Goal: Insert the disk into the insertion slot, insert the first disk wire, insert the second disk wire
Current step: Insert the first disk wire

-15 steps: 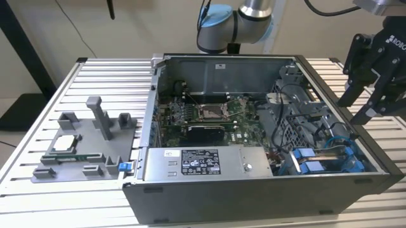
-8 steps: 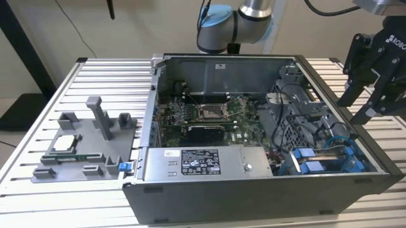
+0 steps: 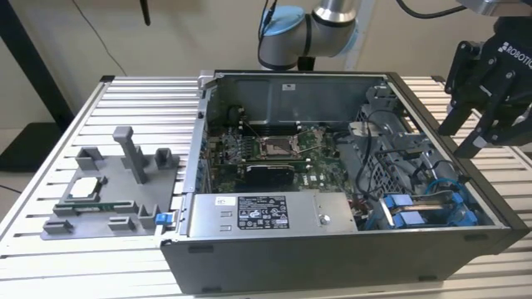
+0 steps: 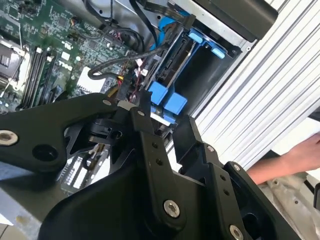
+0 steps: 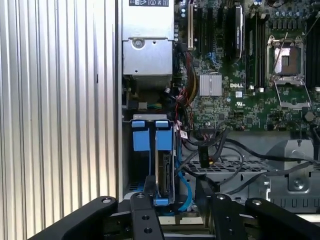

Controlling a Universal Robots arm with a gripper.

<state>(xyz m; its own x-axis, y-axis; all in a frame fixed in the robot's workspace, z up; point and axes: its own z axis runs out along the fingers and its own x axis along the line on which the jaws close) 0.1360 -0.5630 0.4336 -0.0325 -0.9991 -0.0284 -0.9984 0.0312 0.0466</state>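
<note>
Your black two-fingered gripper [image 3: 464,136] hangs open and empty at the exterior view's upper right, likely because the silver disk in its bright blue plastic carrier [image 3: 412,218] already sits slotted in the open grey computer case's [image 3: 316,265] lower-right corner.

Glossy blue plastic frames the disk [image 5: 163,170]; the ribbed table [image 5: 60,100] is bare metal, probably aluminium.

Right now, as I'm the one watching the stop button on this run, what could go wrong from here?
1. Loose black cables lie right beside the disk in its bay. The open gripper, poised over that corner, could snag or pinch them if it descends.
2. A person's hand is at the edge of the table near the case, so a sideways swing of the arm might hit it.
</note>
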